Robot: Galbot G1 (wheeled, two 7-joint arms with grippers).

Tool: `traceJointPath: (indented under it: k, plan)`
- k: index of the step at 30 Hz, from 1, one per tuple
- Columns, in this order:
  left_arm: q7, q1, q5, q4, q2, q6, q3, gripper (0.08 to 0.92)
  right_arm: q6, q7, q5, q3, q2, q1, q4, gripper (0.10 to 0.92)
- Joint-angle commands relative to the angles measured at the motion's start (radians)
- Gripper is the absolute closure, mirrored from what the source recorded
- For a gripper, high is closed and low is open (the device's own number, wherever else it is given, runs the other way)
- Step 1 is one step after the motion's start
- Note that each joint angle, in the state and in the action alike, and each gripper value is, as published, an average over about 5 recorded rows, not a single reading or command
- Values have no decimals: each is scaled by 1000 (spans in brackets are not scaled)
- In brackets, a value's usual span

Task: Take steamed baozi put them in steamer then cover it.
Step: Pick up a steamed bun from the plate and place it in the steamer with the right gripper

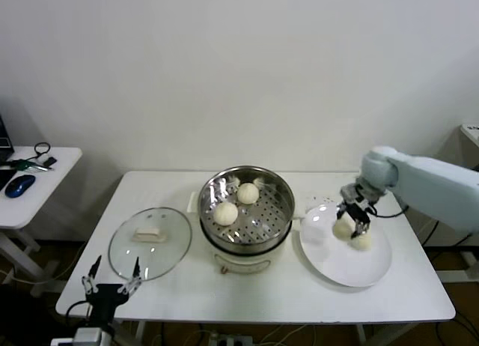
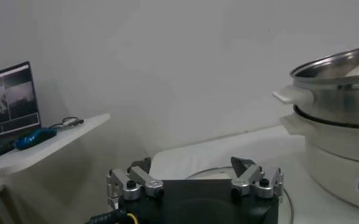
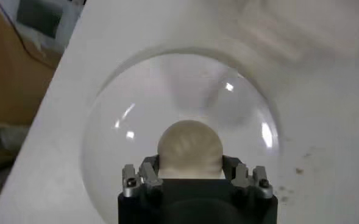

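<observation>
The steamer [image 1: 246, 220] stands mid-table with two baozi [image 1: 225, 213] [image 1: 248, 192] on its perforated floor. It also shows in the left wrist view [image 2: 334, 85]. My right gripper [image 1: 351, 219] is over the white plate [image 1: 367, 275] to the steamer's right. It is shut on a baozi [image 1: 343, 229], its fingers [image 3: 149, 172] hugging both sides of the bun [image 3: 190, 148] well above the plate [image 3: 106, 140]. Another baozi [image 1: 362, 241] lies on the plate beside it. The glass cover [image 1: 150, 243] lies flat left of the steamer. My left gripper [image 1: 112, 284] is open and empty above the table's front left edge [image 2: 191, 173].
A white side table [image 1: 45, 183] at the far left holds a blue mouse [image 1: 19, 185] and small items; it shows in the left wrist view [image 2: 57, 137] with a monitor [image 2: 7, 106]. The wall runs close behind the table. Cables hang at the right.
</observation>
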Motion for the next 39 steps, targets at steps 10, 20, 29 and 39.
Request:
traceJointPath:
  k: [10, 20, 29, 39]
  plan:
    - [-2, 17, 1, -10, -4, 5, 8, 177, 353, -66, -124, 45, 345, 239, 33, 351]
    - [-1, 31, -24, -11, 0, -1, -11, 177, 372, -70, -173, 71, 538, 117, 35, 347]
    - [-1, 34, -42, -1, 11, -5, -19, 177, 381, -80, -202, 31, 568, 38, 69, 347]
    - [-3, 35, -58, 18, 17, -18, -23, 177, 375, -88, -195, -18, 537, 5, 131, 342]
